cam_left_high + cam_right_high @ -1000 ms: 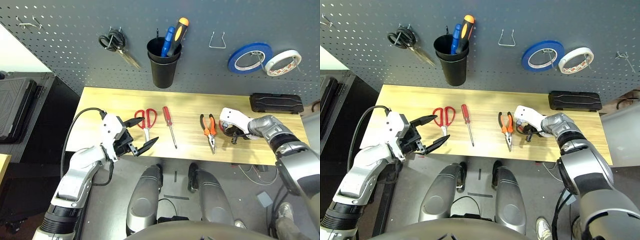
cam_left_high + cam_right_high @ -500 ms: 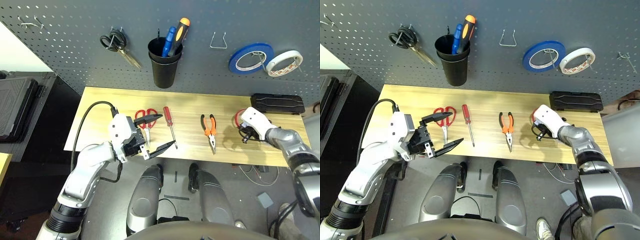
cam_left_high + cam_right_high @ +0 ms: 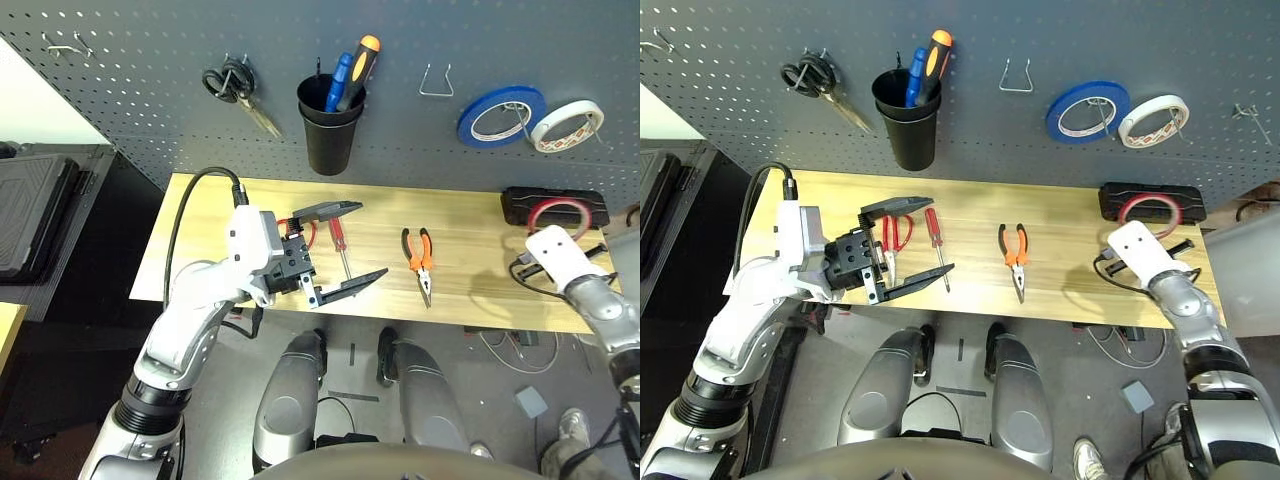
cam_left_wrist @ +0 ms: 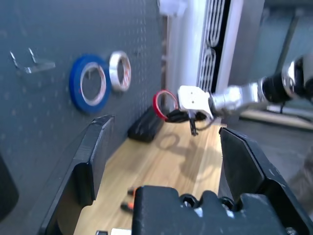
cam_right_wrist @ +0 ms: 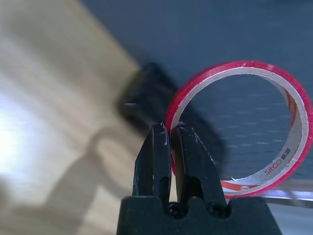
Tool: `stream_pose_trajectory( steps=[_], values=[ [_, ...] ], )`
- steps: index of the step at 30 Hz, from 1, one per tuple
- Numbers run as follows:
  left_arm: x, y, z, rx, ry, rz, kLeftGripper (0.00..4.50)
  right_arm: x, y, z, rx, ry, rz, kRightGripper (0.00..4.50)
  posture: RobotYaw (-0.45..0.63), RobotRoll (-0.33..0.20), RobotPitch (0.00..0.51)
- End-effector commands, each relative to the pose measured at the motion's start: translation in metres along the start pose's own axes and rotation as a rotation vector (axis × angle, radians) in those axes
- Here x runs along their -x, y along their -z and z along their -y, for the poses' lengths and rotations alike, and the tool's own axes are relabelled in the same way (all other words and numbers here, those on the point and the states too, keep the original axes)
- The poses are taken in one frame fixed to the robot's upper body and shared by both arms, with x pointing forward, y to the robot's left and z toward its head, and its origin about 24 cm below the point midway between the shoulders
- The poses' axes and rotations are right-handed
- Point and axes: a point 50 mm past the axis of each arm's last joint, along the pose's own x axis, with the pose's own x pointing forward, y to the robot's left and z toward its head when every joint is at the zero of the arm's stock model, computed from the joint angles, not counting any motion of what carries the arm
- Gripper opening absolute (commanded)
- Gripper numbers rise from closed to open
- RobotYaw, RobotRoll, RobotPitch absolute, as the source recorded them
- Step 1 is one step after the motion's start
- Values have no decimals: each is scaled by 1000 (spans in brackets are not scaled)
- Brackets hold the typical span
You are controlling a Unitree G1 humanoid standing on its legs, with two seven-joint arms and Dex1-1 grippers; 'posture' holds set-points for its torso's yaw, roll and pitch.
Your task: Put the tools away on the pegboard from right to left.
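Note:
My right gripper is shut on the thin red tape ring, held above the table's right end in front of the black case; the ring stands above the white gripper housing. My left gripper hangs wide open over the red-handled scissors and the red screwdriver, holding nothing. The orange-and-black pliers lie on the wooden table between the two arms. The grey pegboard rises behind the table.
On the pegboard hang black scissors, a black cup holding screwdrivers, a bare wire hook, a blue tape roll and a white tape roll. A dark cabinet stands left of the table.
My right gripper has lifted the red tape ring off the table and carried it right, toward the black case. My left arm has swung in over the scissors and screwdriver, still open.

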Motion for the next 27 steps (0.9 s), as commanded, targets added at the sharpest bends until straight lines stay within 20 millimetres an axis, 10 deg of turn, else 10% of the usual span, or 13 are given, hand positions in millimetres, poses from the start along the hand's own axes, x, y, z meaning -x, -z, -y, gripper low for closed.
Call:
stream_pose_trajectory(
  steps=[1, 27],
  values=[
    [-7, -10, 0, 17, 0, 54, 4500, 12, 7, 12, 17, 60, 21, 49, 227, 0, 260],
    [-21, -32, -8, 43, -2, 148, 4500, 20, -10, 69, 174, 257, 181, 49, 200, 0, 246]
  ],
)
